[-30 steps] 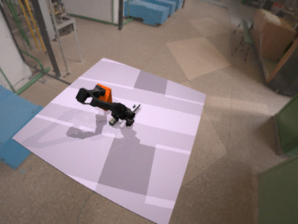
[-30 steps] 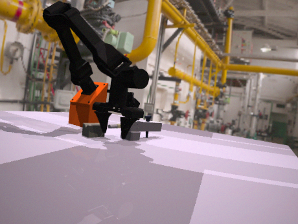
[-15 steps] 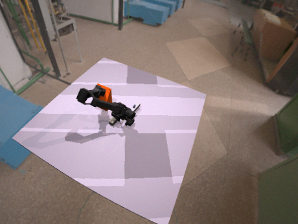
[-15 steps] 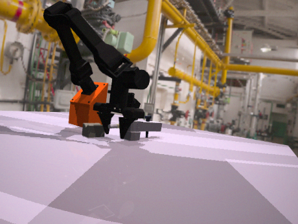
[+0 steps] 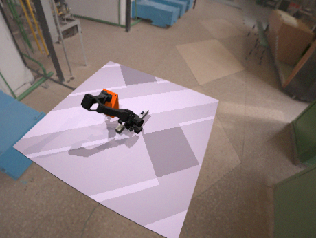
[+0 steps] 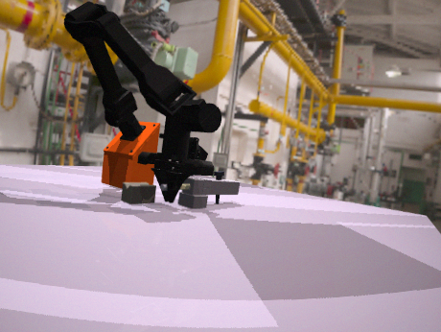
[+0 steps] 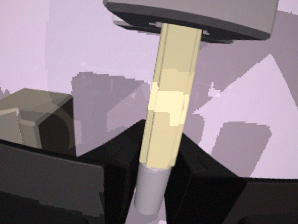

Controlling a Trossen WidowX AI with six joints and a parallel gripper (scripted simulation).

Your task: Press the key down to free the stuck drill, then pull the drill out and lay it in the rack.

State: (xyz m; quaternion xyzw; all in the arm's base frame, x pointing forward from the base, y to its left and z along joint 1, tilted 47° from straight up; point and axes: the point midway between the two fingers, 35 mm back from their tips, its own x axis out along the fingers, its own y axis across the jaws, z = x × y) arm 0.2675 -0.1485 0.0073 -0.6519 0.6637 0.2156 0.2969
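Where its near end meets the grey cap, the yellow drill is gripped between the jaws.

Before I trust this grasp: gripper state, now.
Gripper: closed, apparently on the pale yellow bar with the grey end.

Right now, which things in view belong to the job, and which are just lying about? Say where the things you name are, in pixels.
Job:
- end effector [image 5: 129, 128] [image 6: 170, 198] [image 7: 156, 128]
- pale rod [image 6: 185, 186] [image 7: 170, 95], between its fingers
- grey bar [image 5: 145, 113] [image 6: 216, 186] [image 7: 200, 15]
- grey block [image 5: 119, 128] [image 6: 138, 193] [image 7: 45, 107], possibly

Lying about:
- blue blocks [image 5: 154, 12]
- yellow pipes [image 6: 225, 48]
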